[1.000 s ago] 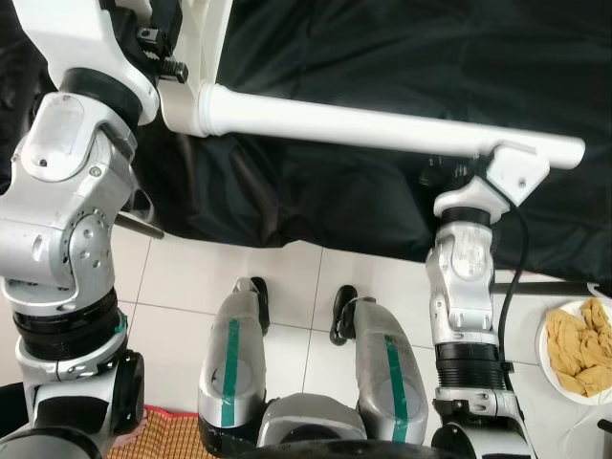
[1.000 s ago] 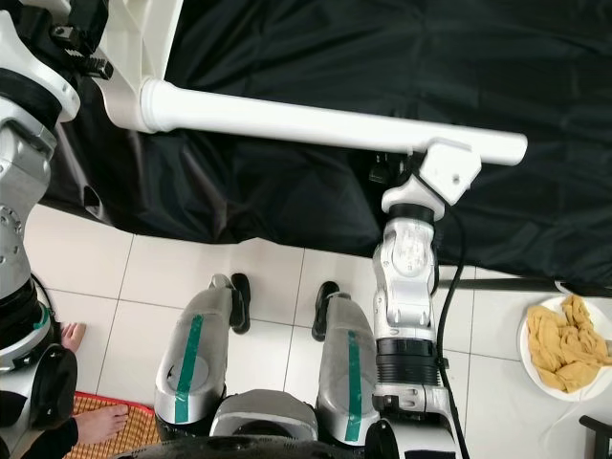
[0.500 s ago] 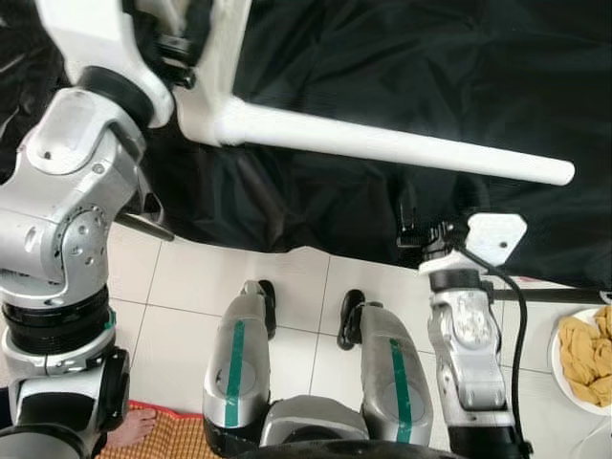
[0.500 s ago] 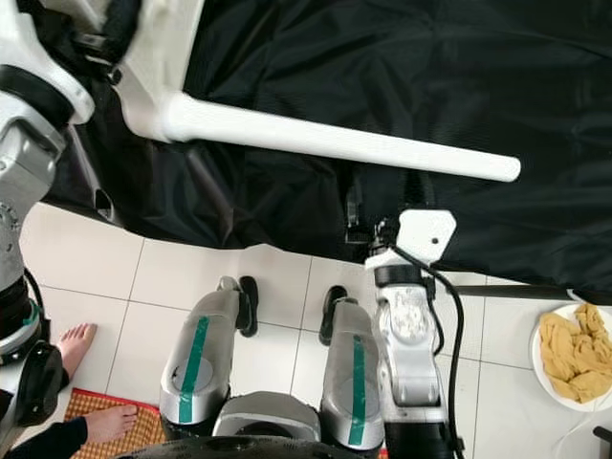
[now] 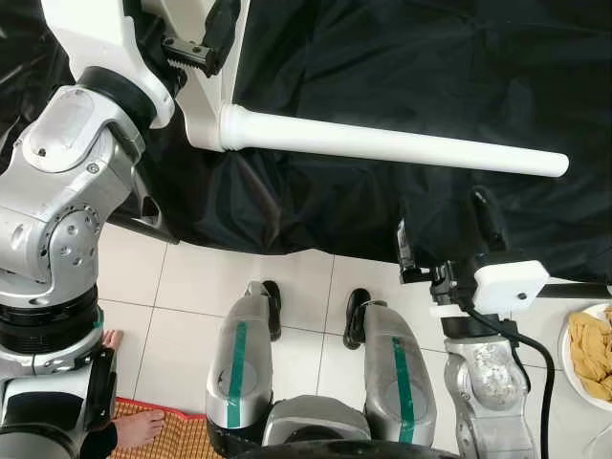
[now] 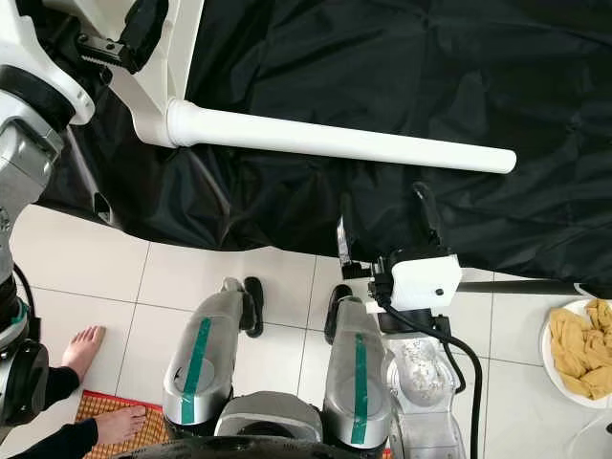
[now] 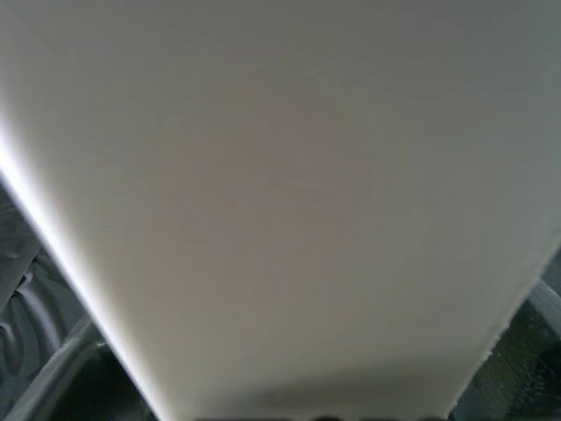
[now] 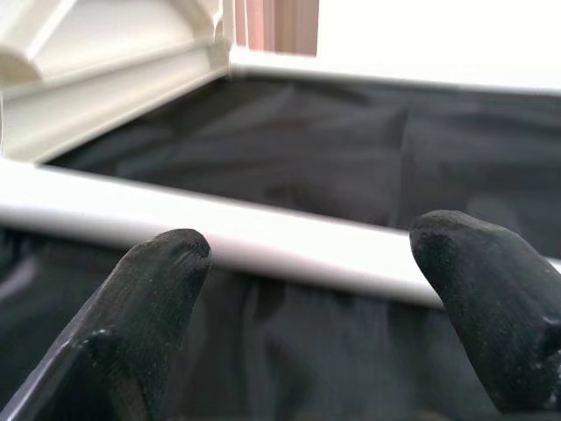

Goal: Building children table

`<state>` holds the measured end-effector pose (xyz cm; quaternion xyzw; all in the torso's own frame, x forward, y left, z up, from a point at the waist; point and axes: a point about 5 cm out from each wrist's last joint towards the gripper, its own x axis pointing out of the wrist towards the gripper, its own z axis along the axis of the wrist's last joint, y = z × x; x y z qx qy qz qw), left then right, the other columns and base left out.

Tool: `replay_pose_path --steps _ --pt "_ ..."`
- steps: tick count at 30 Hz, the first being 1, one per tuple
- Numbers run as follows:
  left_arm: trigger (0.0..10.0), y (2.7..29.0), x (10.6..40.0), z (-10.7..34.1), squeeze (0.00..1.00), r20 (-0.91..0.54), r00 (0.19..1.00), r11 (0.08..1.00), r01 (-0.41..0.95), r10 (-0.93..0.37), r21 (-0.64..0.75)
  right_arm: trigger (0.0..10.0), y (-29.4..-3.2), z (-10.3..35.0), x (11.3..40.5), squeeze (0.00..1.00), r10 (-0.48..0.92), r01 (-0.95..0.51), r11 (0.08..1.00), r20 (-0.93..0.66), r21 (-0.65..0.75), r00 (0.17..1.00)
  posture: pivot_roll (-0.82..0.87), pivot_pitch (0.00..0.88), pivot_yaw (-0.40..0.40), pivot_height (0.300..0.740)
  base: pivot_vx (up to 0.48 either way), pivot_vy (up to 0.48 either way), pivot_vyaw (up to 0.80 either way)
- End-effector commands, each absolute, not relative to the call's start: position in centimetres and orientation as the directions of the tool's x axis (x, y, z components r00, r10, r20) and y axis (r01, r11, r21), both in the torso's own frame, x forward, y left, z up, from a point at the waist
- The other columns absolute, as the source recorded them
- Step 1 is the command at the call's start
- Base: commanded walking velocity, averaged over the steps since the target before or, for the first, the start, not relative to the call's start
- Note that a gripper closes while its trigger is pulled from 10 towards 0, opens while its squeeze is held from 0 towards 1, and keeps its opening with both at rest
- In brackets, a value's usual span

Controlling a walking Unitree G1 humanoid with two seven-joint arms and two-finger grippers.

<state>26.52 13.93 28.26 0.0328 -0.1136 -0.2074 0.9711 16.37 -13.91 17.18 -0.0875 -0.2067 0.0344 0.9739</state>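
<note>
Leg (image 5: 392,148) first: the long white table leg lies level across the black cloth (image 6: 402,57), its near end seated in the corner of the white tabletop (image 5: 206,105) that the left end effector (image 5: 196,48) grips at the upper left of the head views. Its black fingers sit against the panel edge, and the left wrist view is a blur of white surface, so it appears pressed on the tabletop.

A second ago the right end effector (image 6: 382,229) was up at the free end of the leg, clamped about it. It has since let go and pulled up and back toward the robot's body; it now hovers short of the leg and apart from it, its two fingers (image 8: 149,289) spread wide, with the leg crossing the gap between them in the right wrist view. The leg keeps its line without that support, so I judge the joint is holding and this leg is fitted. The next step would likely be another leg or a turn of the tabletop.

Room: the free tip of the leg juts out over the cloth with nothing near it. The cloth's edge ends at the tiled floor (image 5: 191,287) just ahead of the robot's feet. A plate (image 6: 559,349) of crumpled yellow cloth sits on the floor at the right, and a person's bare feet (image 6: 81,344) stand close at the left, which limits a sideways swing.
</note>
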Motion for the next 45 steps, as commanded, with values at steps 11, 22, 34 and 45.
replay_pose_path --steps 11,22,34,45 --pt "10.0 13.5 22.3 25.4 0.0 -0.156 0.562 0.526 0.822 -0.813 0.219 10.0 -14.3 20.0 22.8 0.0 0.105 -0.024 0.986 0.506 -0.165 0.856 0.15 0.231 0.058 0.74 0.0 0.0 0.0" --pt "10.0 16.4 20.8 28.5 0.0 -0.2 0.539 0.497 0.838 -0.818 0.226 10.0 -13.9 20.7 26.2 0.0 0.177 -0.084 0.977 0.52 -0.198 0.835 0.18 0.207 -0.006 0.74 0.0 0.0 0.0" --pt "10.0 18.5 19.9 28.0 0.0 -0.299 0.531 0.472 0.846 -0.793 0.25 10.0 -13.7 20.8 27.7 0.0 0.238 -0.14 0.965 0.516 -0.222 0.823 0.2 0.191 -0.058 0.74 0.0 0.0 0.0" --pt "10.0 17.7 18.8 27.9 0.0 -0.147 0.429 0.418 0.903 -0.891 0.101 10.0 -13.5 21.0 29.6 0.0 0.271 -0.168 0.957 0.518 -0.237 0.811 0.22 0.153 -0.109 0.74 0.0 0.0 0.0"
